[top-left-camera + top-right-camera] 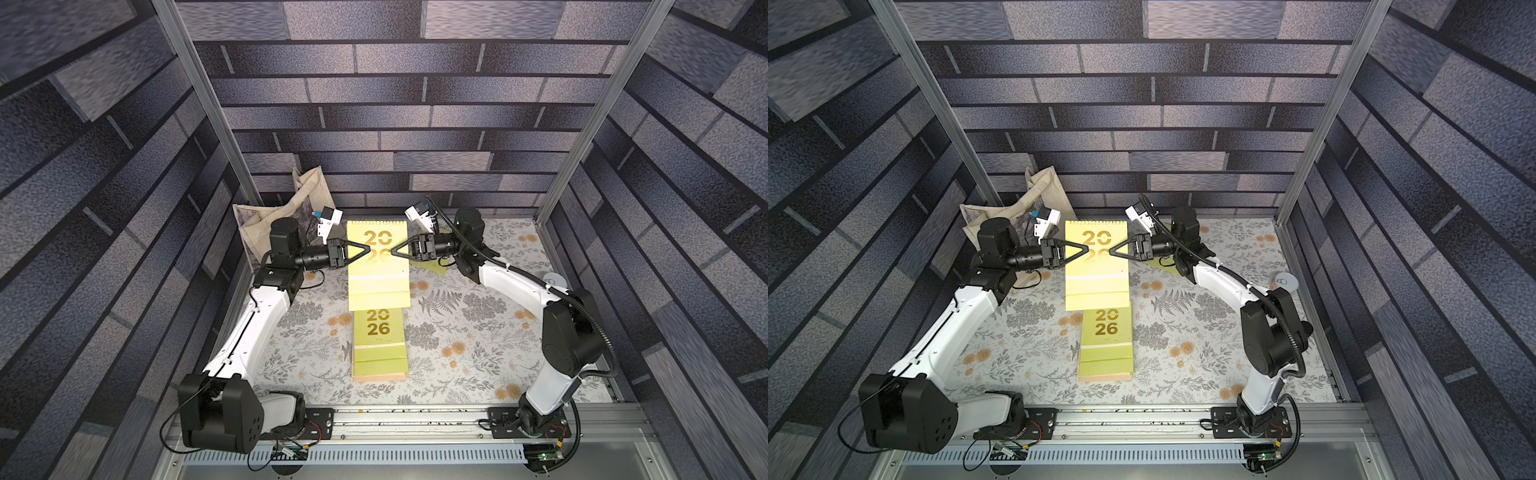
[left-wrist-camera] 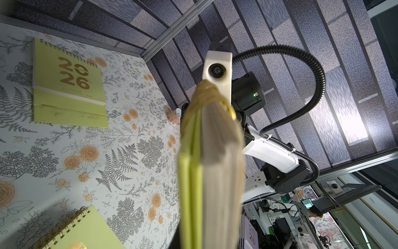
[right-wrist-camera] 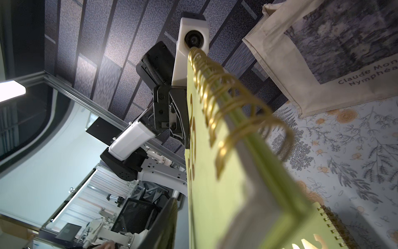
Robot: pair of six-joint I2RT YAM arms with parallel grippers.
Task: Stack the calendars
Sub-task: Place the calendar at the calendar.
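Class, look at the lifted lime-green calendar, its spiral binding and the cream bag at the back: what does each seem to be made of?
The held calendar: matte card cover, paper pages, by the white edges. Its spiral binding: shiny gold wire, probably metal. The bag: woven cloth, likely canvas, with stitched hems.

Matt paper calendar (image 1: 378,274), shiny wire spiral (image 3: 206,94), cloth tote (image 1: 311,189)
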